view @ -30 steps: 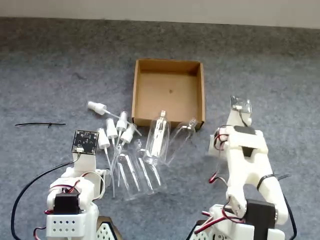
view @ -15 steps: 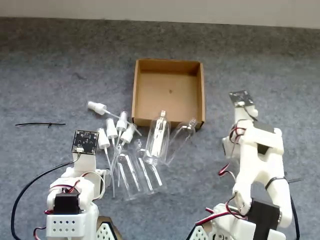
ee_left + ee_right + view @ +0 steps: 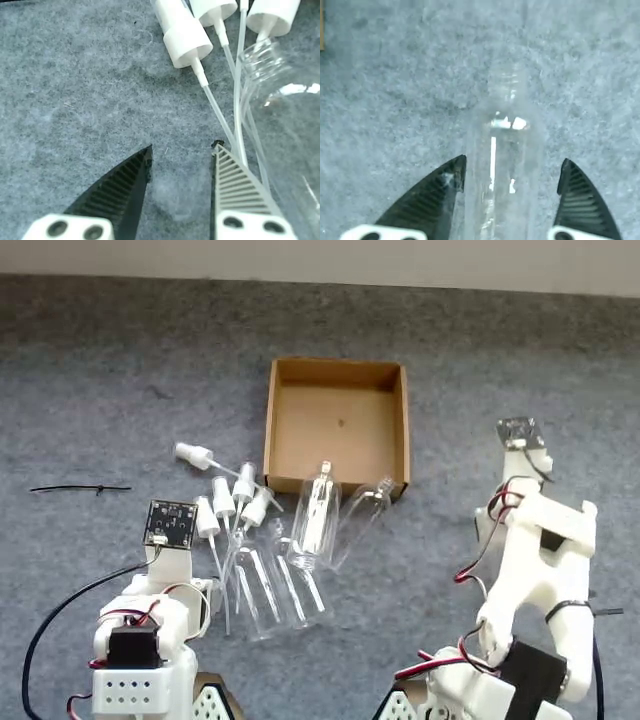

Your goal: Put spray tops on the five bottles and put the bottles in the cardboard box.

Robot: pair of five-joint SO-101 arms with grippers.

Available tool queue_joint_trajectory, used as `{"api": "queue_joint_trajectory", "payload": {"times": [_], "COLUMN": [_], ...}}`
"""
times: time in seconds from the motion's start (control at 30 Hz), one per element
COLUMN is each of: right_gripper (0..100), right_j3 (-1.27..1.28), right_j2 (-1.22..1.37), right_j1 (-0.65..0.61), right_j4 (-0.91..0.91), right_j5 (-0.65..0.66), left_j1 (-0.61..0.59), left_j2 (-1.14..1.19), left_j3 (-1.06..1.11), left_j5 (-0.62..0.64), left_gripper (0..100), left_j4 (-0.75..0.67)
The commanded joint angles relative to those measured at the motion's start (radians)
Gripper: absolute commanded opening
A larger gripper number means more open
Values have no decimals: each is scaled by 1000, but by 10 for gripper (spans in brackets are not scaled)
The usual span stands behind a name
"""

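Bottles (image 3: 313, 512) lie uncapped in a loose heap at the centre of the high view, just below the cardboard box (image 3: 268, 435). 2 of them point their necks at its near wall; the others lie lower, next to the left arm (image 3: 150, 635). The spray tops (image 3: 222, 495) are scattered just left of that heap, their thin dip tubes trailing in among the glass-clear bodies. You have both kinds of part close together, which suits a 2-arm capping job. No bottle is in the box, so I judge the task barely begun.

Your left gripper (image 3: 182, 150) hangs low over the grey mat (image 3: 75, 85) with its fingers spread and nothing between them. One finger sits right beside the dip tubes of the nearest spray top (image 3: 182, 42), and an open bottle mouth (image 3: 262, 60) is close by. That looks like a staging spot for picking a top.

Your right arm (image 3: 540, 550) stands at the right of the high view, well apart from the heap. Its right gripper (image 3: 512, 161) straddles a clear bottle (image 3: 505, 130) that points neck-outward. The fingers are parted on either side of the body and a strip of mat shows beside one finger, so I read it as not clamped. Taking this bottle away from the pile probably gives you clear room to cap it.

A black cable tie (image 3: 80, 488) lies at the far left.
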Motion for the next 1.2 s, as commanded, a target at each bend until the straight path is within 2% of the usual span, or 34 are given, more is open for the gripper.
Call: {"api": "queue_joint_trajectory", "payload": {"times": [0.0, 0.27, 0.57, 0.63, 0.77, 0.9, 1.0, 1.07, 1.17], "right_gripper": [259, 259, 252, 196, 22, 5, 5, 5, 5], "right_j3": [-113, -214, -219, -219, -220, -232, -292, -352, -414], "right_j2": [51, 246, 265, 266, 262, 259, 254, 220, 105], "right_j1": [-38, -45, -45, -45, -51, -65, -65, -67, -87], "right_j4": [-18, -18, -22, -22, -24, -18, 39, 102, 177], "right_j5": [-3, -5, -6, -15, -40, 3, 0, -52, -135], "left_j1": [-13, -13, -13, -13, -13, -30, -119, -188, -245], "left_j2": [-7, -7, -7, -7, -7, -10, -10, -10, -8], "left_j3": [19, 19, 19, 19, 19, 19, 16, 4, -87], "left_j5": [6, 6, 6, 6, 6, -5, -169, -310, -425], "left_gripper": [182, 182, 182, 182, 182, 185, 185, 186, 186], "left_j4": [6, 6, 6, 6, 3, -48, -181, -250, -270]}}
